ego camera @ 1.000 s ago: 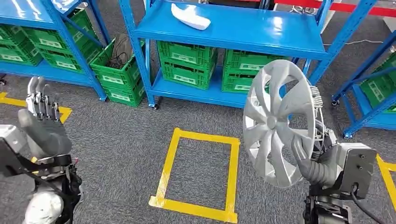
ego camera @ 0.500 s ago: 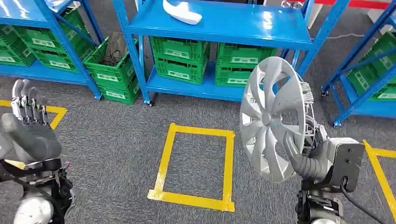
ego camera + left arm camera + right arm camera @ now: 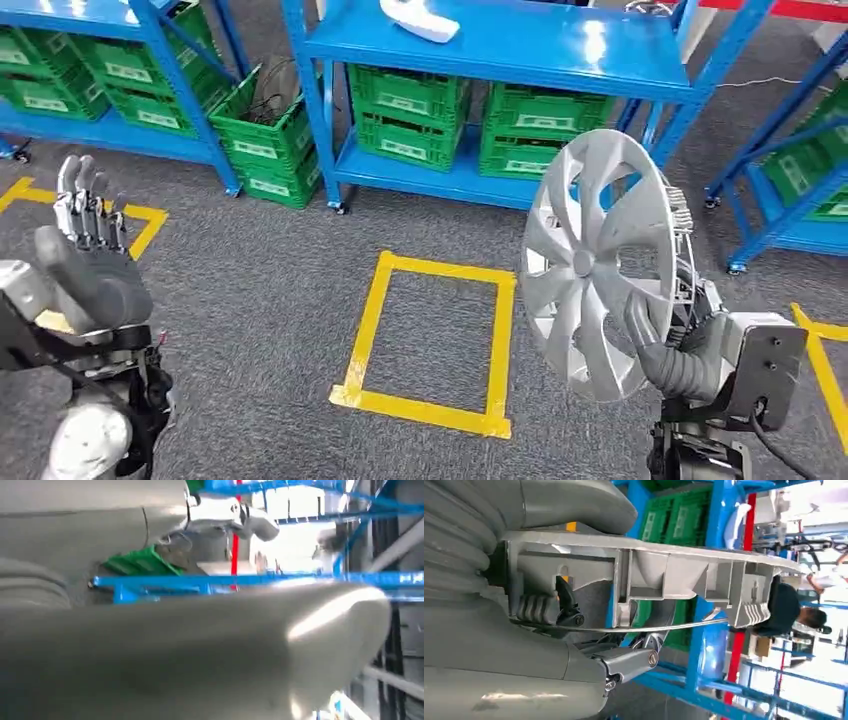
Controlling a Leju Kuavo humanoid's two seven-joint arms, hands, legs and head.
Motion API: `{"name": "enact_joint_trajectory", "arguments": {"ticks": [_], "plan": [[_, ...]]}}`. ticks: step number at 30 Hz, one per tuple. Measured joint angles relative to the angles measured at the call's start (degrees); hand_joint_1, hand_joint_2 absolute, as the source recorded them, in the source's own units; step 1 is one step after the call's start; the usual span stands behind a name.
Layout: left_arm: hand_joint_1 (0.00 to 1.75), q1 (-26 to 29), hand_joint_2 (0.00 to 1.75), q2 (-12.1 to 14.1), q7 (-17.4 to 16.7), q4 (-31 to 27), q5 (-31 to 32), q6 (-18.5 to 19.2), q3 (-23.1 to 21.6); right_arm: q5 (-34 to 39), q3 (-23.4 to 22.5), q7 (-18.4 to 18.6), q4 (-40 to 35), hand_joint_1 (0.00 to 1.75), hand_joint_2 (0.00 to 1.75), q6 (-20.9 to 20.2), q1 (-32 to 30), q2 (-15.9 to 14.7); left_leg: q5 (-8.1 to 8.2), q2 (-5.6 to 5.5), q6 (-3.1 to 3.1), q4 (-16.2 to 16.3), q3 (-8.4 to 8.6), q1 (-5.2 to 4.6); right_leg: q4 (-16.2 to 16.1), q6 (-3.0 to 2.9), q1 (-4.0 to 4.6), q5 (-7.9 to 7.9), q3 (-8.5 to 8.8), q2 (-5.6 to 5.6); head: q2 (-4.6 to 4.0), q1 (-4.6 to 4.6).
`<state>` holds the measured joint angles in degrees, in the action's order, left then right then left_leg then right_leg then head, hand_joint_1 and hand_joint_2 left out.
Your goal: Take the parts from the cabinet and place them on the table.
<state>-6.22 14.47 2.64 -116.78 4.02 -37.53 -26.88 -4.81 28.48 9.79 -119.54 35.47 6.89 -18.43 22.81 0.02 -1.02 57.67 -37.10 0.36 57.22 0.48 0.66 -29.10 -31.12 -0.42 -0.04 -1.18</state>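
A silver wheel cover [image 3: 598, 262] stands upright on edge at the right of the head view, gripped at its lower rim by my right hand [image 3: 672, 352]; the thumb lies across its front face. The right wrist view looks at the wheel cover [image 3: 664, 575] edge-on, with its ribbed back and wire ring, the thumb on one side and the fingers behind. My left hand [image 3: 85, 262] is raised at the left, fingers straight and apart, holding nothing. A white part [image 3: 420, 20] lies on the blue shelf [image 3: 530, 45] of the cabinet.
Green crates [image 3: 410, 115] fill the lower shelves, and two stacked green crates stand by the rack leg. A yellow tape rectangle [image 3: 432, 345] marks the grey carpet ahead. More blue racks stand at left and right. A person [image 3: 791, 610] is seen far off.
The whole picture has shifted, so the camera moved: the racks and the tape rectangle slid in the view. The wheel cover stays in my right hand, and the left hand stays raised.
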Motion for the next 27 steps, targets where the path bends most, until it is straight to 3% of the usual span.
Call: {"name": "enact_joint_trajectory", "arguments": {"ticks": [1,2,3,4,6,7,8,9,11,12,13,16,17,18,19,21,22,23,24,25,26,27], "plan": [[0.0,-0.08,0.0,0.02,0.0,-0.04,0.0,0.0,0.04,0.0,0.0,-0.02,0.0,1.75,1.75,0.0,0.0,0.04,-0.45,0.04,0.4,-0.38,0.05,0.01,-0.33,-0.41,0.06,0.47,-0.15,-0.01,0.0,0.06],[0.0,-0.13,0.0,0.02,0.02,-0.07,0.0,0.0,0.15,0.0,0.0,-0.02,0.02,1.75,1.75,0.0,0.0,0.09,-0.29,0.01,0.59,-0.22,-0.26,-0.07,-1.47,-0.56,-0.72,1.54,0.63,-0.22,0.0,-0.13],[0.0,-0.14,0.0,0.04,0.02,-0.07,0.0,0.0,0.2,0.02,0.0,-0.04,0.02,1.75,1.75,-0.04,0.09,0.11,1.55,-0.15,0.89,0.91,-1.48,-0.11,-1.74,-0.81,-0.72,2.09,0.47,-0.31,0.0,0.04],[0.0,-0.2,0.0,0.15,0.02,-0.07,0.0,0.0,0.35,0.0,0.0,-0.09,0.02,1.75,1.75,-0.04,0.12,0.11,4.56,-0.2,1.05,4.36,-2.62,0.04,-1.64,-1.19,-0.78,2.74,0.04,-0.37,0.0,0.59],[0.0,-0.16,0.0,0.17,0.0,-0.02,-0.02,-0.02,0.42,0.02,0.02,-0.07,0.04,1.75,1.75,-0.04,0.0,0.11,9.28,-0.17,1.55,13.73,-5.54,0.37,-1.44,-1.19,-0.75,3.39,-1.26,-0.34,0.0,1.18],[0.0,-0.16,0.0,0.2,0.0,0.0,-0.02,-0.02,0.46,0.02,0.02,-0.07,0.07,1.75,1.75,-0.04,-0.04,0.13,10.53,-0.15,1.83,17.05,-6.4,0.47,-1.19,-1.15,-0.75,3.76,-1.97,-0.33,0.0,1.24],[0.0,-0.16,0.0,0.2,0.0,0.0,-0.02,-0.02,0.48,0.02,0.02,-0.07,0.13,1.75,1.75,-0.07,-0.07,0.13,10.46,-0.14,1.96,17.29,-5.83,0.55,-0.95,-1.05,-0.78,4.03,-2.59,-0.33,0.0,1.4],[0.0,-0.16,0.0,0.2,0.0,0.0,-0.02,-0.02,0.48,0.02,0.07,-0.07,0.2,1.75,1.75,-0.07,-0.11,0.13,9.33,-0.13,2.01,14.73,-3.6,0.68,-0.77,-0.91,-0.82,4.27,-3.05,-0.31,0.0,1.71],[0.0,-0.22,0.0,0.2,0.0,0.0,-0.02,-0.02,0.5,0.02,0.09,-0.04,0.31,1.75,1.75,-0.07,-0.12,0.13,6.14,-0.12,2.07,4.51,3.29,0.89,-0.07,-0.48,-0.94,4.54,-3.79,-0.21,0.0,2.1],[0.0,-0.38,0.0,0.2,0.02,0.0,-0.02,-0.02,0.55,0.02,0.09,-0.04,0.28,1.75,1.75,-0.07,-0.08,0.13,7.0,-0.18,2.02,-0.17,5.75,0.97,0.5,-0.26,-0.91,4.61,-4.23,-0.21,0.0,2.4],[0.0,-0.39,0.0,0.17,-0.02,-0.02,-0.02,0.0,0.52,0.02,0.09,-0.04,0.28,1.75,1.75,-0.07,-0.01,0.11,6.22,-0.39,1.46,-0.05,6.32,0.65,0.93,0.21,-0.53,4.78,-4.75,-0.13,0.0,2.6],[0.0,-0.5,0.0,0.22,0.0,-0.02,-0.17,0.13,0.57,0.04,0.11,-0.33,0.31,1.75,1.75,-0.31,-0.04,0.13,5.41,-0.45,0.35,0.37,5.36,0.19,0.53,1.25,-0.94,5.97,-5.23,-0.11,0.0,2.27],[0.0,-0.6,0.0,0.2,0.0,0.0,-0.24,0.22,0.55,0.02,0.11,-0.33,0.31,1.75,1.75,-0.31,-0.05,0.13,4.81,-0.38,-0.12,-0.03,5.12,0.56,0.76,1.53,-0.92,5.97,-5.51,-0.08,0.0,2.27],[0.0,-0.73,0.0,0.2,0.02,0.0,-0.37,0.39,0.55,-0.02,0.11,-0.35,0.28,1.75,1.75,-0.31,-0.07,0.13,4.36,-0.25,-0.56,-0.08,4.8,0.71,1.82,1.92,-1.04,4.4,-6.81,0.06,0.0,2.18],[0.0,-0.75,0.0,0.17,0.11,0.02,-0.41,0.42,0.55,-0.29,0.11,-0.37,0.28,1.75,1.75,-0.28,-0.04,0.13,4.02,-0.22,-1.0,-0.08,4.37,0.75,4.91,2.13,-1.08,1.61,-7.84,0.08,0.0,1.64],[0.0,-0.67,0.0,0.13,0.31,0.07,-0.59,0.44,0.5,-0.83,0.11,-0.06,0.28,1.75,1.75,-0.28,-0.02,0.11,3.2,-0.23,-1.16,-0.04,3.18,0.58,14.6,2.43,-1.25,-3.59,-11.0,0.07,0.0,0.7],[0.0,-0.55,0.0,0.11,0.39,0.13,-0.63,0.42,0.5,-1.12,0.11,0.26,0.28,1.75,1.75,-0.28,-0.03,0.11,2.8,-0.23,-1.14,0.0,2.59,0.51,18.11,2.47,-1.28,-5.07,-11.94,0.07,0.0,0.46],[0.0,-0.4,0.0,0.11,0.53,0.18,-0.76,0.39,0.48,-1.27,0.11,0.54,0.28,1.75,1.75,-0.2,-0.04,0.11,2.41,-0.24,-1.13,0.05,2.02,0.45,19.12,2.43,-1.27,-5.33,-11.73,0.08,0.0,0.28],[0.0,-0.28,0.0,0.11,0.63,0.17,-0.81,0.31,0.48,-1.49,0.09,0.72,0.28,1.75,1.75,-0.09,-0.04,0.11,2.03,-0.24,-1.07,0.12,1.47,0.42,17.45,2.3,-1.25,-4.52,-10.21,0.08,0.0,0.17],[0.0,-0.15,0.0,0.09,0.88,0.17,-0.81,0.2,0.48,-1.68,0.09,0.79,0.28,1.75,1.75,0.02,-0.02,0.11,1.67,-0.26,-1.02,0.18,1.02,0.39,13.09,2.06,-1.23,-2.8,-7.26,0.08,0.0,-0.05],[0.0,0.0,0.0,0.09,1.18,0.15,-0.76,0.02,0.48,-1.99,0.0,0.79,0.22,1.75,1.75,0.13,0.01,0.11,1.35,-0.28,-0.92,0.19,0.71,0.36,6.87,1.69,-1.19,-0.83,-3.25,0.08,0.0,-0.2],[0.0,0.17,0.0,0.09,1.33,0.07,-0.68,-0.11,0.48,-2.23,-0.15,0.79,0.02,1.75,1.75,0.18,0.04,0.11,1.04,-0.26,-0.81,0.23,0.57,0.37,1.34,1.2,-1.03,-0.13,0.22,0.09,0.0,-0.37]]}}
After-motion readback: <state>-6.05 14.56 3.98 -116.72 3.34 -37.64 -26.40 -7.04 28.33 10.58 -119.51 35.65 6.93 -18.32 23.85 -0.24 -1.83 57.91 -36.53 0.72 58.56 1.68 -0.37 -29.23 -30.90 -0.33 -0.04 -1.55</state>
